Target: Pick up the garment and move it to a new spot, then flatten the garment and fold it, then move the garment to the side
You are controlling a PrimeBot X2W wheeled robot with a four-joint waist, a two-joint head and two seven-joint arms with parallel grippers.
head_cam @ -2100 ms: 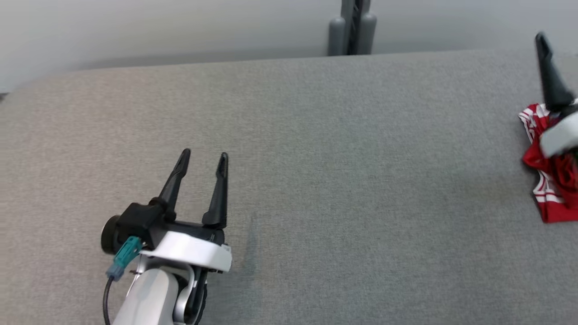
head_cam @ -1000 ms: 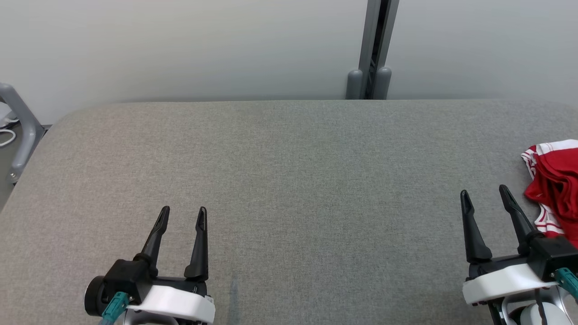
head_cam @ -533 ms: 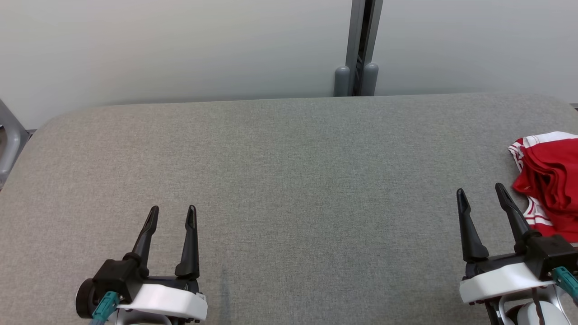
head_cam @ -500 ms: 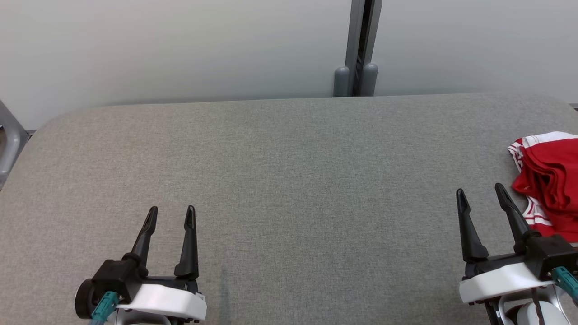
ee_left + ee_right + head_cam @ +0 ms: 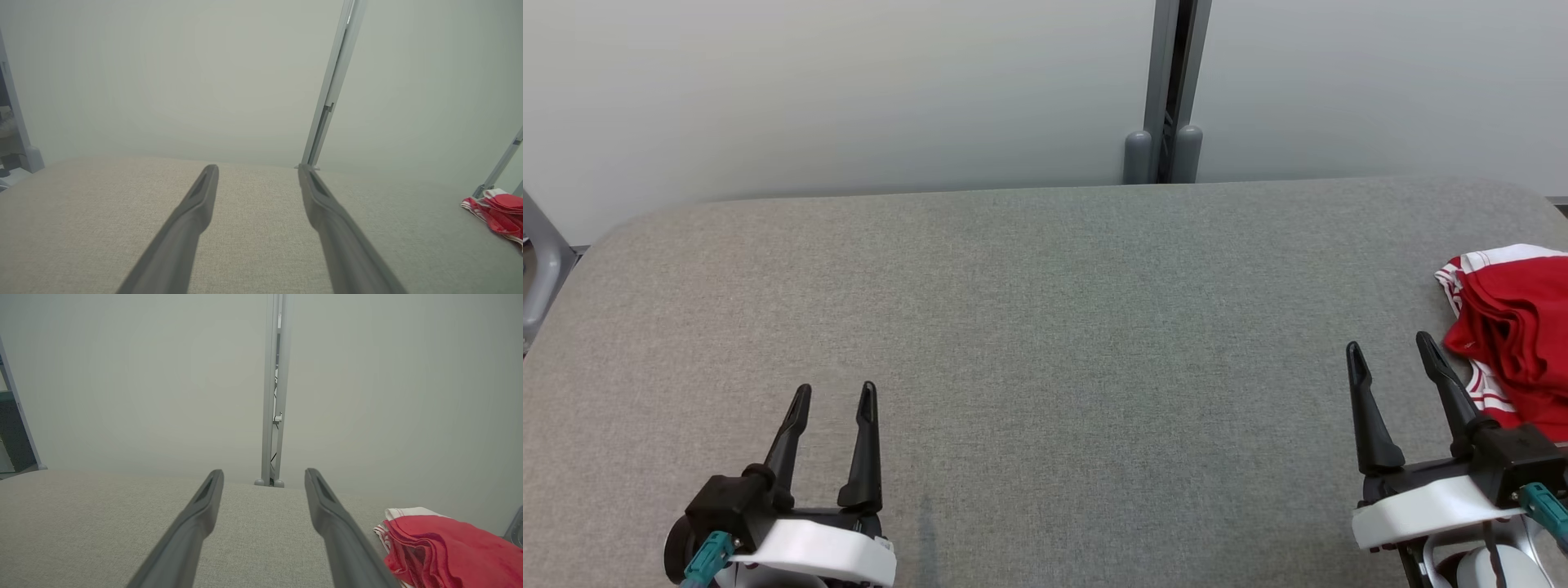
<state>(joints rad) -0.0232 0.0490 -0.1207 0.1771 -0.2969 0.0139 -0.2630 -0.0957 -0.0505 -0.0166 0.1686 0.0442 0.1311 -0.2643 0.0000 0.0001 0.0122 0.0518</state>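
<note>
The folded red garment with white stripes (image 5: 1511,327) lies at the right edge of the soft grey table (image 5: 1045,327). The right wrist view shows its folds up close; the head view cuts off its right side. The left gripper (image 5: 836,392) and right gripper (image 5: 1388,345) have fingers spread apart, holding nothing.

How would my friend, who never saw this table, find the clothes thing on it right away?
Start at the wide grey fabric-covered table before the pale wall and go to its right edge, just past the right gripper. There lies a folded red garment with white-striped trim, the only red thing on that grey surface.
</note>
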